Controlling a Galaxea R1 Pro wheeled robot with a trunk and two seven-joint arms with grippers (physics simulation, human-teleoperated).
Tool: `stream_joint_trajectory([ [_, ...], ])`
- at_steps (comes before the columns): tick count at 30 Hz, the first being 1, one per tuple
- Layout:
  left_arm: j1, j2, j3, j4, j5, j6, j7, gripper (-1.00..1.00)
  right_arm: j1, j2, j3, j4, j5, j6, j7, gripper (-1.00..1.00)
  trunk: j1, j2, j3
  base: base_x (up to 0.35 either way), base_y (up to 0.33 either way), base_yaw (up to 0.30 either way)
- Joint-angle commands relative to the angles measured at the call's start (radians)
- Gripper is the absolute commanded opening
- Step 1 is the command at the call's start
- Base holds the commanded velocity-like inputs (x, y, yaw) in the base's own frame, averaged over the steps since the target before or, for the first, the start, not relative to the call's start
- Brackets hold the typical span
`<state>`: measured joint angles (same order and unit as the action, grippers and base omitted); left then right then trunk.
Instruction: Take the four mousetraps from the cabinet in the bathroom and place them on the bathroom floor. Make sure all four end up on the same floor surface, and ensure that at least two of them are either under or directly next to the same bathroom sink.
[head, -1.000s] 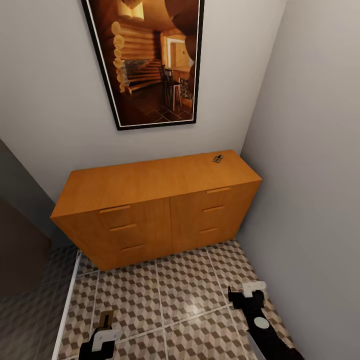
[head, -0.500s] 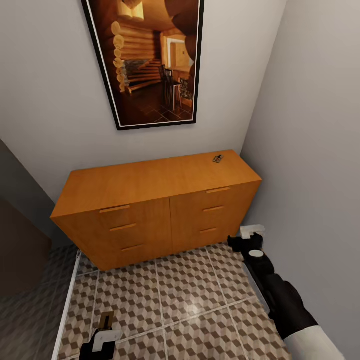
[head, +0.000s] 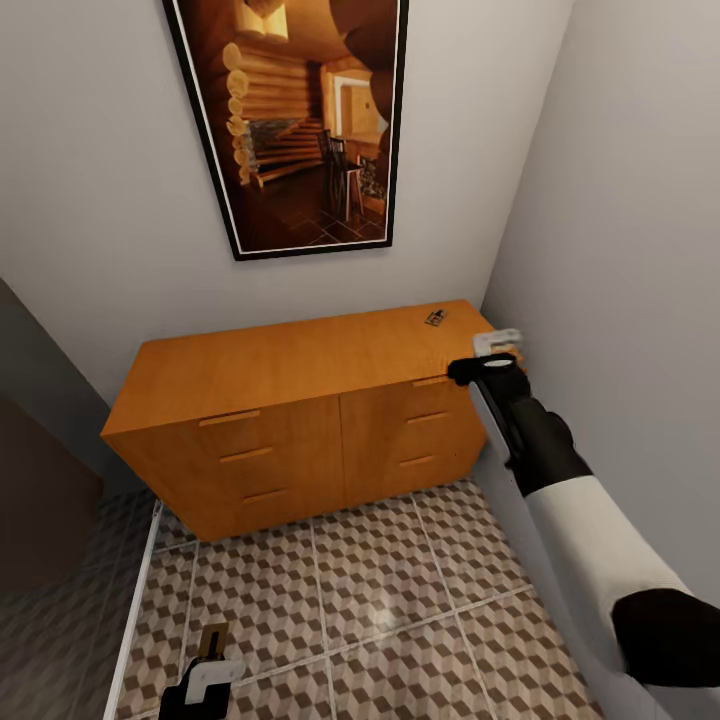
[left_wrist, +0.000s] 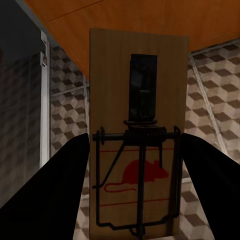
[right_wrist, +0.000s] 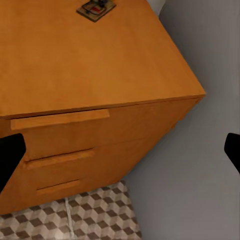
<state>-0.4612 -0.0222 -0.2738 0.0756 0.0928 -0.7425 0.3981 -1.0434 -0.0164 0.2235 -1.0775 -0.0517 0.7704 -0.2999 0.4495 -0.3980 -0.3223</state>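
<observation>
Right gripper (head: 497, 347), fingers spread wide and empty, raised at the right front corner of the cabinet (head: 300, 370). One mousetrap (head: 435, 318) lies on the cabinet top near its right rear corner, apart from the gripper. Left gripper (head: 208, 655), low over the tiled floor (head: 380, 580), clamps a second mousetrap (left_wrist: 137, 140) between its fingers.

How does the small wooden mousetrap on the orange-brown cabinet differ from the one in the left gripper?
The mousetrap on the cabinet top lies free near the back right corner; the mousetrap in the left gripper is clamped between the dark fingers above the cube-patterned floor. Both are flat wooden plates with black wire.
</observation>
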Motion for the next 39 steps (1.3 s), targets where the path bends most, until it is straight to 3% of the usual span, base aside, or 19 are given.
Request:
stream_joint_trajectory([
  [1, -0.002, -0.001, -0.008, 0.004, 0.008, -0.006, 0.002, -1.00, -0.029, 0.009, 0.004, 0.028, -0.006, 0.006, -0.007, 1.00, 0.000, -0.002, -0.002, 0.000, 0.000, 0.000],
  [5, -0.002, -0.001, -0.008, 0.004, 0.008, -0.006, 0.002, -1.00, -0.138, 0.055, 0.004, 0.158, -0.008, 0.007, -0.005, 1.00, 0.000, -0.002, -0.002, 0.000, 0.000, 0.000],
  [10, -0.002, -0.001, -0.008, 0.004, 0.008, -0.006, 0.002, -1.00, -0.175, 0.081, 0.004, 0.215, -0.010, 0.003, -0.001, 1.00, 0.000, -0.002, -0.002, 0.000, 0.000, 0.000],
  [19, -0.002, -0.001, -0.008, 0.004, 0.008, -0.006, 0.002, -1.00, -0.183, 0.089, 0.005, 0.235, -0.014, -0.001, 0.003, 1.00, 0.000, -0.002, -0.002, 0.024, 0.000, 0.000],
  [27, -0.002, -0.001, -0.008, 0.004, 0.009, -0.002, 0.002, -1.00, -0.184, 0.090, 0.006, 0.243, -0.028, -0.005, 0.007, 1.00, 0.000, -0.002, -0.002, 0.229, 0.076, 0.000],
  [34, -0.002, 0.002, -0.008, 0.005, 0.009, 0.058, -0.001, -1.00, -0.184, 0.087, 0.007, 0.258, -0.049, -0.028, 0.007, 1.00, 0.000, -0.002, -0.002, 0.252, 0.126, 0.000],
  [39, 0.002, 0.015, -0.008, 0.007, 0.010, 0.094, -0.048, -1.00, -0.184, 0.083, 0.007, 0.261, -0.051, -0.036, 0.007, 1.00, 0.000, -0.002, -0.002, 0.123, 0.050, 0.000],
])
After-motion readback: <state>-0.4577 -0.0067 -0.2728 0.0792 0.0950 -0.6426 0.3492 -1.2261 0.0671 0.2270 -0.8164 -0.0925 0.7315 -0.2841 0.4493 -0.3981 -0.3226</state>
